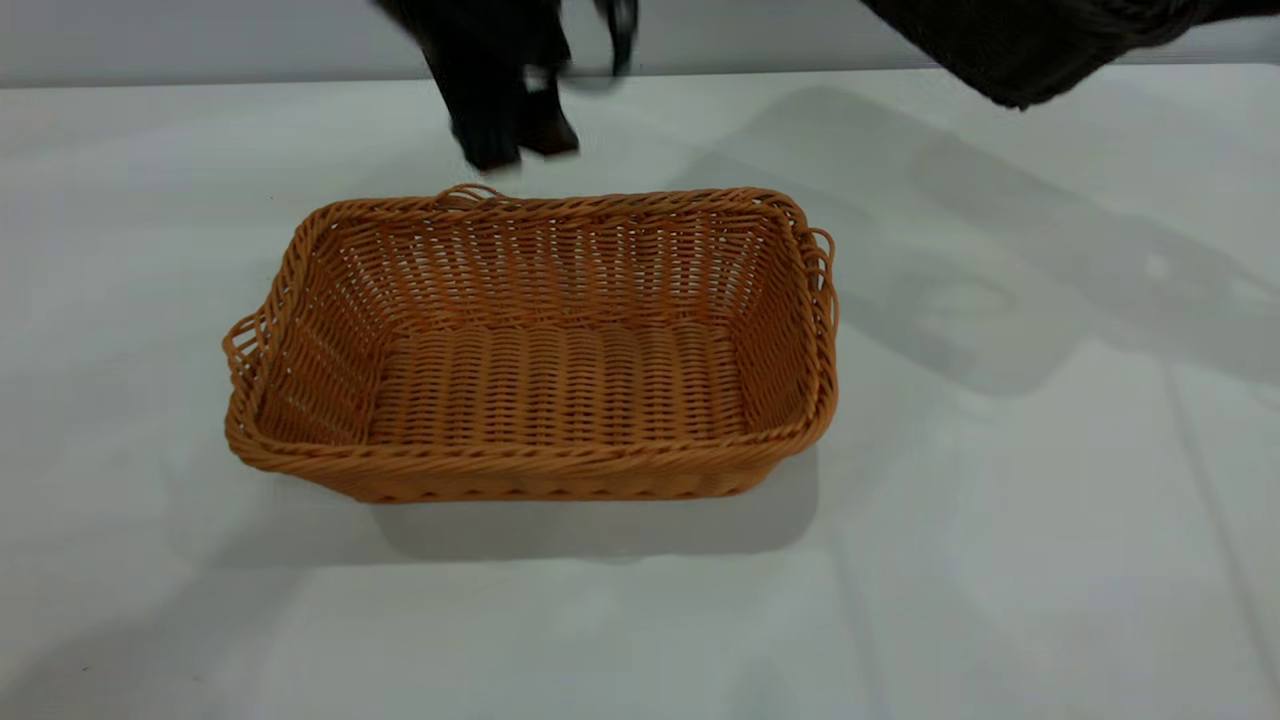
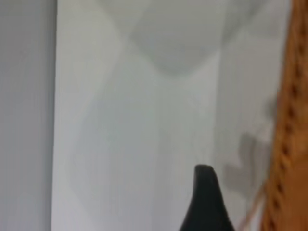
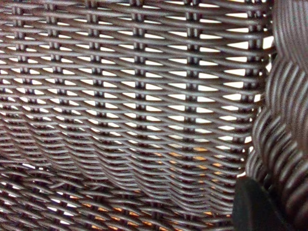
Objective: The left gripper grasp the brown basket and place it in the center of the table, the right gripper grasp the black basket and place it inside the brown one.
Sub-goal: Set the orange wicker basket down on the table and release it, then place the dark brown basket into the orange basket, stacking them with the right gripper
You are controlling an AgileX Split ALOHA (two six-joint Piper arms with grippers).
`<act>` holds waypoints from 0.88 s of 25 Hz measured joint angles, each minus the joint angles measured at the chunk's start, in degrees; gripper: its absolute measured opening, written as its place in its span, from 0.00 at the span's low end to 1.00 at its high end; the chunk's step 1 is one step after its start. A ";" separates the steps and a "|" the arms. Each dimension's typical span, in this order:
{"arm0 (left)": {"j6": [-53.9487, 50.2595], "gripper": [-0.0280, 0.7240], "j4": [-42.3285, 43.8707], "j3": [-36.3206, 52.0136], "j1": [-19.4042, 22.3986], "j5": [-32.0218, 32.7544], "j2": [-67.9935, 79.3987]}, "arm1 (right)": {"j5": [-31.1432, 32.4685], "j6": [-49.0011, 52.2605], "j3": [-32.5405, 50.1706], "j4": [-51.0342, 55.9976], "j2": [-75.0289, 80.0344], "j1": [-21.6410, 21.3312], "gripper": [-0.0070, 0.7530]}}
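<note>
Two baskets matter here, and they are well apart. The rectangular orange-tan woven brown basket [image 1: 530,350] sits upright and empty around the middle of the plain white table [image 1: 1050,560], so by my judgement the first half of the task is done. The very dark woven black basket [image 1: 1020,45] hangs in the air at the far right, tilted, only one corner showing in the exterior view.

Risk comes first from that tilt: if the dark basket is lowered at an angle, or off line with the brown one, its low corner could catch the braided rim and push or tip the brown basket instead of nesting inside. The hold also seems to be at one rim only (a lopsided hold), so the basket could swing or slip while it travels.

As for the right gripper [image 3: 255,211], its wrist view is filled by dark weave, with one black fingertip pressed against the braided rim; I judge it clamped on the black basket, though the second finger is hidden.

At the far side, just behind the brown basket's far rim, the left gripper [image 1: 515,135] hovers touching nothing. Its slim black fingers are well parted and hold nothing.
</note>
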 joint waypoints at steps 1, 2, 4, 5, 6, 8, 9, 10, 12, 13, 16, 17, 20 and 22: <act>-0.23 0.67 0.05 0.12 0.00 3.96 -2.71 | 0.39 0.20 -0.06 -0.11 0.00 0.00 0.12; -0.55 0.67 0.18 0.19 0.00 7.15 -6.16 | 0.70 0.68 -0.08 -0.42 0.00 0.30 0.12; -1.28 0.66 0.30 0.23 0.00 13.78 -13.58 | 0.95 1.47 -0.20 -1.58 0.00 1.61 0.12; -1.76 0.65 0.30 0.23 -0.04 16.27 -16.73 | 1.27 1.72 -0.20 -2.53 0.00 2.90 0.12; -2.27 0.65 0.30 0.23 -0.04 17.85 -20.45 | 1.42 1.87 -0.20 -3.47 0.00 4.65 0.12; -3.57 0.64 0.37 0.23 -0.04 19.83 -27.19 | 1.78 1.87 -0.27 -5.83 0.00 8.82 0.12; -4.21 0.64 0.37 0.23 -0.04 20.13 -29.61 | 1.81 1.92 -0.27 -6.81 0.00 11.44 0.12; -4.79 0.64 0.37 0.23 -0.04 20.21 -32.22 | 1.81 1.92 -0.27 -7.49 0.00 14.07 0.12; -5.76 0.64 0.37 0.23 -0.04 20.58 -36.05 | 1.55 2.11 -0.27 -8.48 0.00 18.79 0.12; -6.28 0.64 0.39 0.23 -0.04 20.78 -37.68 | 1.26 2.56 -0.27 -8.94 0.00 21.24 0.12; -6.61 0.64 0.39 0.25 -0.04 21.37 -40.77 | -1.05 3.78 -0.34 -11.21 0.89 27.33 0.12; -6.61 0.64 0.44 0.25 -0.04 21.44 -41.40 | -1.76 4.49 -0.38 -12.02 1.56 28.93 0.12; -6.67 0.64 0.44 0.25 -0.04 21.98 -41.90 | -3.31 5.83 -0.38 -14.66 3.89 31.32 0.12; -6.71 0.64 0.44 0.30 -0.04 22.50 -41.90 | -3.98 6.03 -0.38 -15.82 5.36 31.47 0.12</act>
